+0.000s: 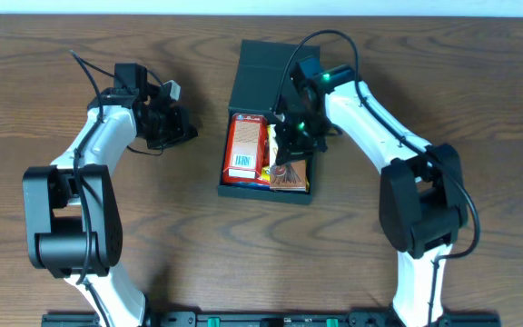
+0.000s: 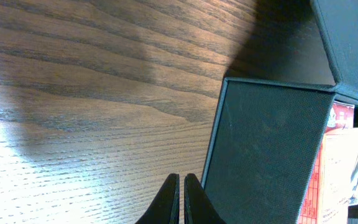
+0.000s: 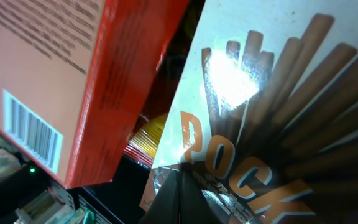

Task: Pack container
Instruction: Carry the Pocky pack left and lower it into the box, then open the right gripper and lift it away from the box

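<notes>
Container sits mid-counter, between the two arms. Dark square box, flap lid open and lying back on the far side.

Inside I see three things:
- orange-red carton along the left wall, barcode toward the near end
- thin yellow pack wedged next to it; I can't read what it is
- brown Pocky pack in the near right corner

On the right wrist cam the carton stands tilted, its edge apart from the Pocky pack, and the yellow pack shows in the gap between them.

Right gripper is down inside the container, over the Pocky pack. On its wrist cam the gripper is fully closed, tips together right at the pack's printed face. I can't tell whether it pinches the wrapper or only touches it. Nothing is lifted that I can see.

Left gripper is out on the counter, left of the container and near it, not touching. Its wrist cam shows the gripper closed with nothing between the fingers, low over bare wood and pointed at the container's outer wall.
</notes>
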Tool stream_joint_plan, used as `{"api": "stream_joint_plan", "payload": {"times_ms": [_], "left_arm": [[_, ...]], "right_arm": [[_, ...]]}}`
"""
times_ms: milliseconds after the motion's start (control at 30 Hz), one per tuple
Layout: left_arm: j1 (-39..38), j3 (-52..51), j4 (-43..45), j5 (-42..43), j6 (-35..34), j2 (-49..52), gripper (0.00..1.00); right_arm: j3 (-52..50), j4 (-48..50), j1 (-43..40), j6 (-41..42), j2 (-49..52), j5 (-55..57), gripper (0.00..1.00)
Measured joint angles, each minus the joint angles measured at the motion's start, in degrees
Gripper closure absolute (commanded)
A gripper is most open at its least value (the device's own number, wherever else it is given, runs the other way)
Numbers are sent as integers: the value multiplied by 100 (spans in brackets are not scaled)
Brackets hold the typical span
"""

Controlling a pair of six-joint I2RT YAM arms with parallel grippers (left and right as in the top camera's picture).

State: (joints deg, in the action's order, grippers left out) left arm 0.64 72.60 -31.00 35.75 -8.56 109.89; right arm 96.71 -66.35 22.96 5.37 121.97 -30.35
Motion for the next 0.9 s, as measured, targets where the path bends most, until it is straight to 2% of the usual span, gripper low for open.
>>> {"api": "stream_joint_plan", "payload": {"times_ms": [100, 233, 400, 667, 900], "left_arm": [[0, 0, 0, 0, 0, 0, 94], [2, 0, 37, 0, -4, 0, 94], [2, 0, 581, 4, -350, 0, 94], [0, 0, 962, 4, -669, 0, 94], [0, -2, 70, 15, -693, 0, 94]], "right_arm": [[136, -28, -116, -173, 2, -214, 98], [837, -50, -319, -398, 2, -450, 99], [1316, 573, -833, -599, -55, -319, 99], [820, 752, -1893, -382, 44, 46, 98], [39, 901, -1729, -186, 140, 83, 99]]}}
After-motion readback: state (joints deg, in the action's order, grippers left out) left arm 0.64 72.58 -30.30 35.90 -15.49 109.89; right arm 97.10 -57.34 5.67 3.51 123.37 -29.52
